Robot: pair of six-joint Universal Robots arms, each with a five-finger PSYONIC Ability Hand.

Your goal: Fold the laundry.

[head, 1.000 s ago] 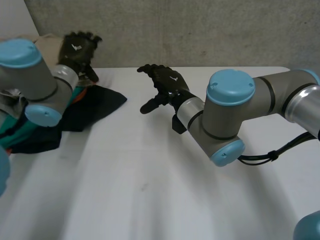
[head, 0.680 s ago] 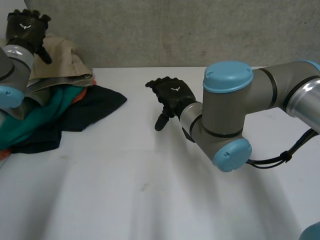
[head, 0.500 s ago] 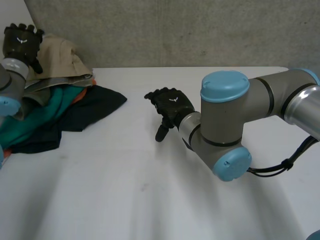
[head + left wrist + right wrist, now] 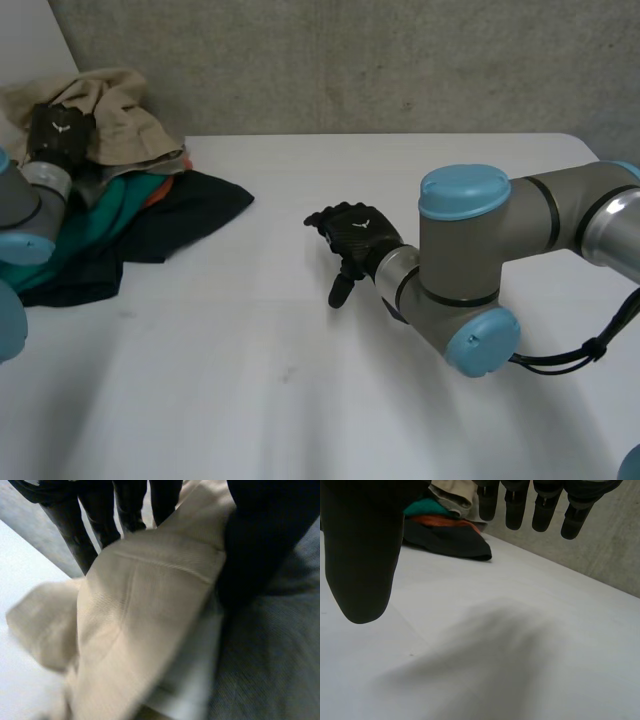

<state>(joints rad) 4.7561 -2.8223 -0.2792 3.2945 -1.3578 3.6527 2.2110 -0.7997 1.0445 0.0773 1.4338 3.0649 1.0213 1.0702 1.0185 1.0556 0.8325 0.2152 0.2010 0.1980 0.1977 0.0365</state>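
Folds of ribbed beige cloth

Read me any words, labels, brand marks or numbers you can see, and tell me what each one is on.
No words or numbers can be read anywhere.
Back of the left hand: a small white mark, a symbol and not letters.
Back of the right hand: the same kind of white mark, no letters.
The clothes pile: no readable tag or print.
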